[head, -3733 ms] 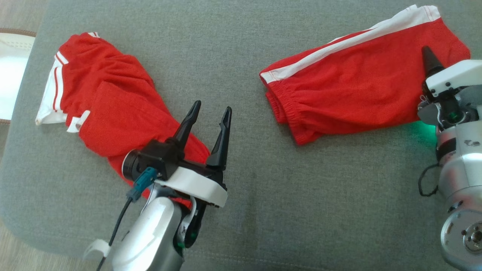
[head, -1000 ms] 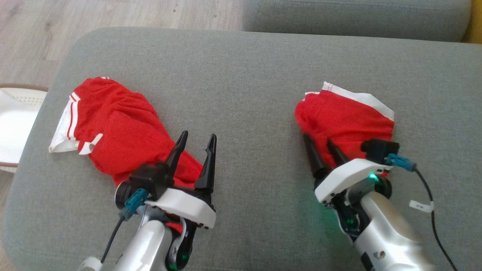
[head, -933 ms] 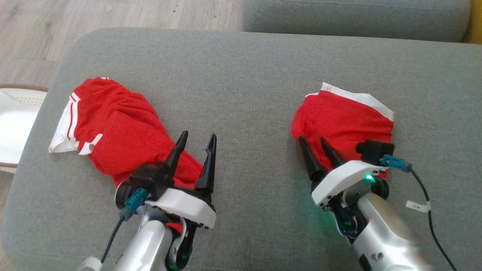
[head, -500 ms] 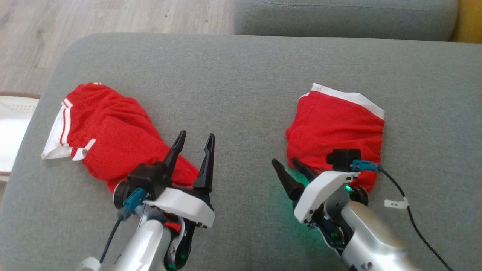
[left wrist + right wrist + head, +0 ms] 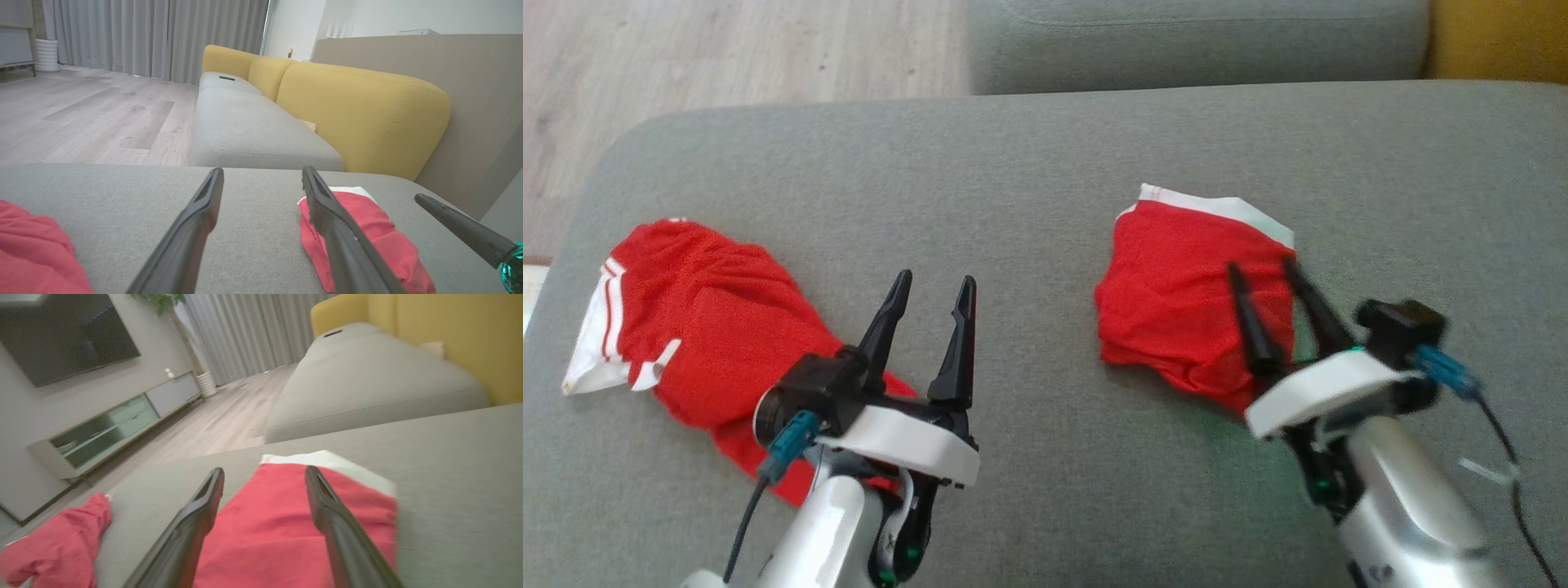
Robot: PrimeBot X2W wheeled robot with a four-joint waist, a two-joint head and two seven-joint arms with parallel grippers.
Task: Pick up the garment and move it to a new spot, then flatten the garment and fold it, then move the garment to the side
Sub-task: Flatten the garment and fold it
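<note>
The garment (image 5: 1176, 310) is a pair of red shorts with a white band, folded into a small square right of centre on the grey cushion (image 5: 1029, 188). My right gripper (image 5: 1259, 265) hovers open over the garment's right half, and its fingers hold nothing. In the right wrist view the right gripper (image 5: 264, 473) has both fingers spread above the red cloth (image 5: 265, 526). My left gripper (image 5: 934, 282) stands open and empty near the cushion's front. The left wrist view shows the left gripper (image 5: 262, 173) pointing along the cushion, the garment (image 5: 380, 228) to its right.
A second red garment (image 5: 703, 327) lies crumpled at the cushion's left, reaching under my left arm. A grey sofa seat (image 5: 253, 130) with a yellow backrest (image 5: 359, 118) stands beyond the cushion. Wooden floor (image 5: 727, 57) lies past the far left edge.
The garment went from a long fold to a small square. My right gripper drew back off its near-left edge, then swung right over it. The head camera shifted; the left arm rose a little.
</note>
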